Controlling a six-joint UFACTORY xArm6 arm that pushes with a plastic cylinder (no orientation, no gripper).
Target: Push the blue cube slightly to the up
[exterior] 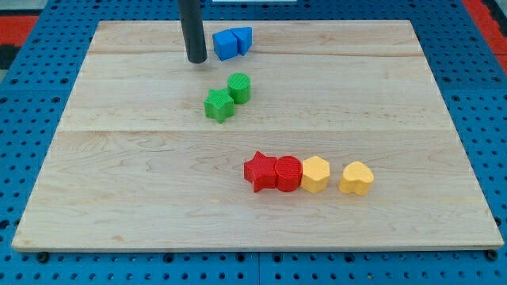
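The blue cube point(225, 45) sits near the view's top edge of the wooden board point(119, 174), touching a second blue block point(243, 38) on its right. My tip point(196, 60) is the end of a dark rod standing just left of the blue cube and slightly below it, with a small gap between them.
A green star point(218, 104) and a green cylinder point(239, 87) lie touching below the blue blocks. A row lies lower right: red star point(259, 172), red cylinder point(288, 173), yellow hexagon point(315, 174), yellow heart point(356, 178). Blue pegboard surrounds the board.
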